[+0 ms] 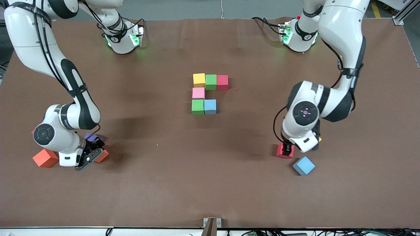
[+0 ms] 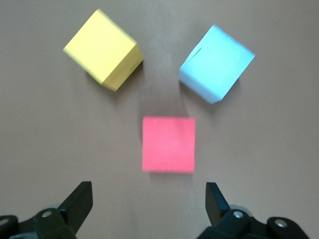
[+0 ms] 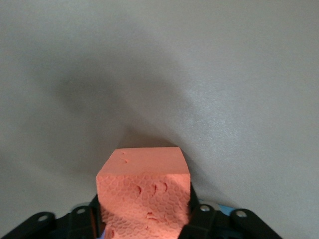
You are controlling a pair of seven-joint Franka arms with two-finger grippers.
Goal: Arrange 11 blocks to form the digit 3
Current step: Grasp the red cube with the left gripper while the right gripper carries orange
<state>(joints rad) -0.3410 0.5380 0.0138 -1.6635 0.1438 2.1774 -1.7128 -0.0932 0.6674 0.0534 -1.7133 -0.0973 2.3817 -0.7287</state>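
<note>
even overhead light falls on the brown table [image 1: 210,183] in the front view, bright and free of glare, with soft diffuse shadows pooling under both arms. green indicator lights glow at the two robot bases. in the left wrist view the red block [image 2: 168,144] reads soft and slightly blurred, its edges smeared, while short shadows hug the yellow block [image 2: 103,49] and blue block [image 2: 217,63]. the right wrist view looks washed grey, a dim shadow fanning from the orange block [image 3: 144,196], whose foam texture shows sharply.
</note>
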